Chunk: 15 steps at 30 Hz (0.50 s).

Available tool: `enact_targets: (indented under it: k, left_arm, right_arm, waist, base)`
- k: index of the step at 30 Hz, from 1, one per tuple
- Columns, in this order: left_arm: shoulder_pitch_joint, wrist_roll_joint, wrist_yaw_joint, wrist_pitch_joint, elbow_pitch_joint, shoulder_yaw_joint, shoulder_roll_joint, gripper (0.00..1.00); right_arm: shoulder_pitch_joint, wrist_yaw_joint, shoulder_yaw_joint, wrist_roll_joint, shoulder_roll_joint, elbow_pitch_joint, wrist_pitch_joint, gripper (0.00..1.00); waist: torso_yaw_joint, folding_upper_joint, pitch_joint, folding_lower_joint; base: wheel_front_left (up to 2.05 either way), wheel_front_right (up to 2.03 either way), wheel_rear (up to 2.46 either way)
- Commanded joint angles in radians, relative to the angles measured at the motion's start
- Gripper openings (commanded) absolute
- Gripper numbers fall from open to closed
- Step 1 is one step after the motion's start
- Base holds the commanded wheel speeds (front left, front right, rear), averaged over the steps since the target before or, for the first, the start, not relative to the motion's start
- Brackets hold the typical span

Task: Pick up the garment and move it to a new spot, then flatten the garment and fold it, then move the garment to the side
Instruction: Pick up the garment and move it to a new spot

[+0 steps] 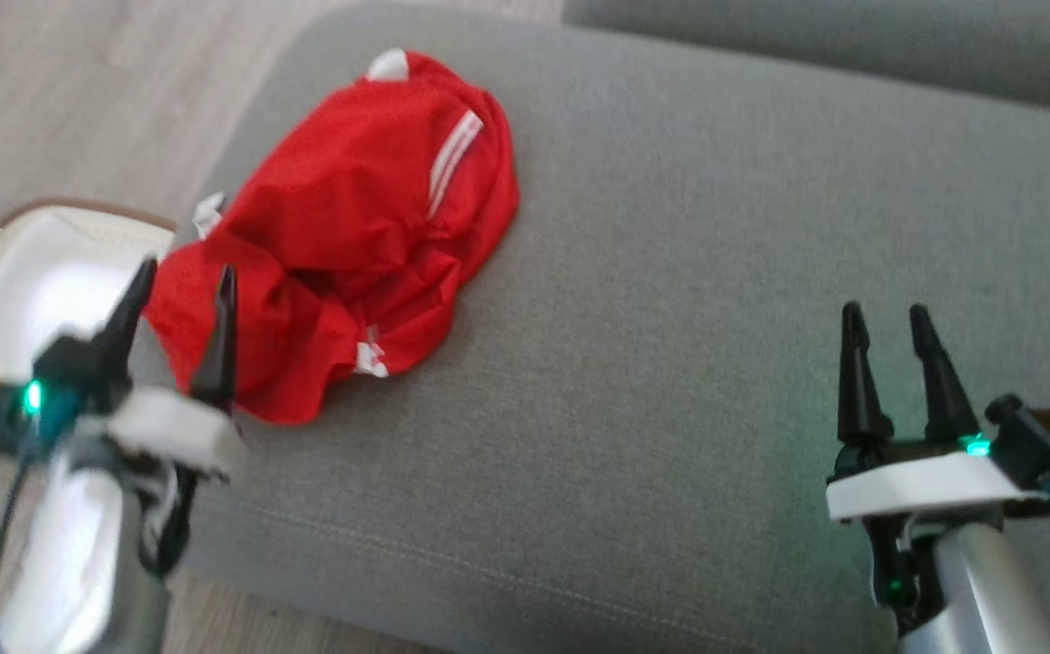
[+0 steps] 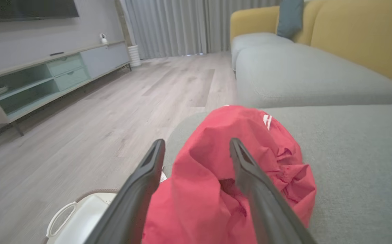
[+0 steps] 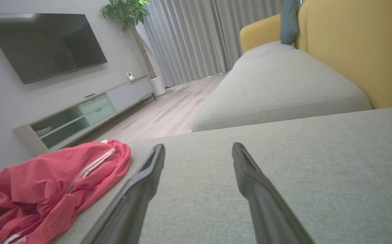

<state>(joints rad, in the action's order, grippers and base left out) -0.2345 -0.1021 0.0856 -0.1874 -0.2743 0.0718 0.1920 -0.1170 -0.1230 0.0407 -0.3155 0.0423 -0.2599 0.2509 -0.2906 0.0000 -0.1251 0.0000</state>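
Observation:
A crumpled red garment [image 1: 352, 227] with white stripes lies bunched near the left end of a grey sofa seat [image 1: 670, 318]. My left gripper [image 1: 184, 272] hovers open at the heap's near left edge, nothing between its fingers. Seen from the left wrist, the garment [image 2: 216, 176] sits just ahead of and between the open fingers [image 2: 141, 183]. My right gripper [image 1: 888, 318] is open over bare cushion, far to the right of the cloth. From the right wrist, the garment [image 3: 46, 183] lies off to the left of that gripper [image 3: 197, 149].
A white basket [image 1: 44, 282] with a brown rim and a handle stands on the wooden floor just left of the seat's end. Another grey cushion [image 1: 852, 36] lies behind. A yellow sofa back [image 3: 358, 47] and a TV cabinet [image 3: 80, 115] stand farther off.

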Motion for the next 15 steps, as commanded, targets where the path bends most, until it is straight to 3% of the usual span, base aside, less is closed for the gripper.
enact_targets:
  k: [1,7,15]
  left_arm:
    - [-0.070,-0.002,0.009,0.009,0.015,-0.022,0.038,1.00]
    - [-0.279,-0.043,0.043,0.110,-0.146,0.075,0.143,1.00]
    - [-0.498,-0.216,0.045,0.209,-0.338,0.281,0.268,1.00]
  right_arm:
    - [-0.041,-0.008,0.018,0.009,0.008,0.035,0.011,1.00]
    - [-0.087,-0.008,-0.010,0.031,0.008,0.051,0.011,1.00]
    - [-0.122,-0.008,-0.011,0.057,0.008,0.076,0.011,1.00]
  waist:
    - [0.027,0.0000,-0.049,0.0000]
    - [0.057,0.0000,-0.127,0.0000]
    - [0.104,0.0000,-0.207,0.0000]
  base:
    - [0.00,0.00,0.00]
    - [0.00,0.00,0.00]
    - [0.00,0.00,0.00]
